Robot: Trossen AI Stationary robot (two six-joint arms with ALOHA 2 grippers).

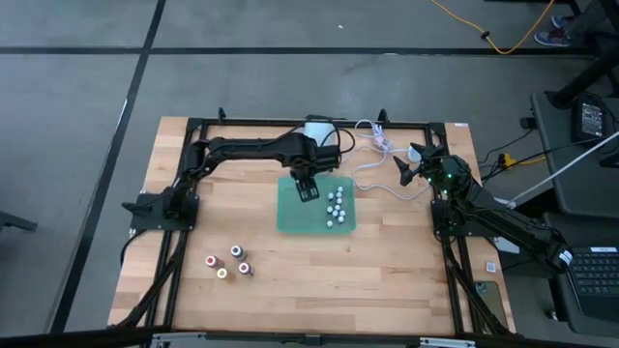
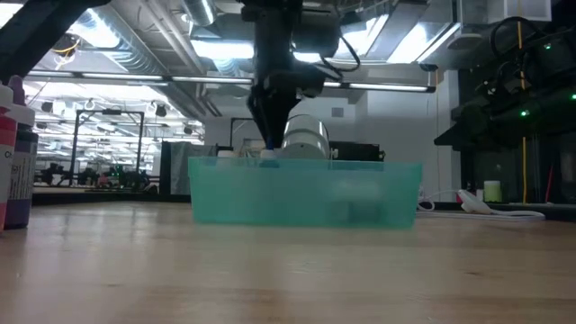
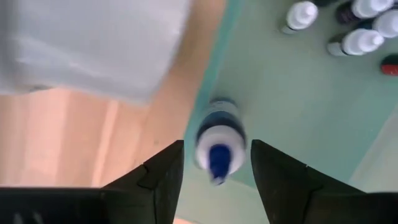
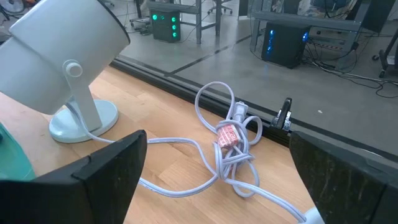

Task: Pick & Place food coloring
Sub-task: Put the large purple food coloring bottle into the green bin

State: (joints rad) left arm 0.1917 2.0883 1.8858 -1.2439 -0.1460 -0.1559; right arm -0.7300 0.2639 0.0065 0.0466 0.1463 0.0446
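A green tray (image 1: 293,215) lies mid-table and holds several tiny white-capped bottles (image 1: 336,205), which stand upright in its right half. Several more food coloring bottles (image 1: 228,263) stand on the wood near the front left. My left gripper (image 1: 308,188) hangs over the tray's far left part, open. A blue-tipped bottle (image 3: 219,142) stands between its fingers near the tray's edge, with a gap showing on each side. In the low view the gripper (image 2: 270,135) reaches down to the tray's rim (image 2: 306,166). My right gripper (image 4: 217,149) waits open at the far right (image 1: 406,172).
A large white cylinder on a round foot (image 4: 62,56) stands behind the tray at the far edge (image 1: 319,130). A coiled white cable (image 4: 227,140) lies between the tray and my right arm. The black frame rails (image 1: 290,123) border the table.
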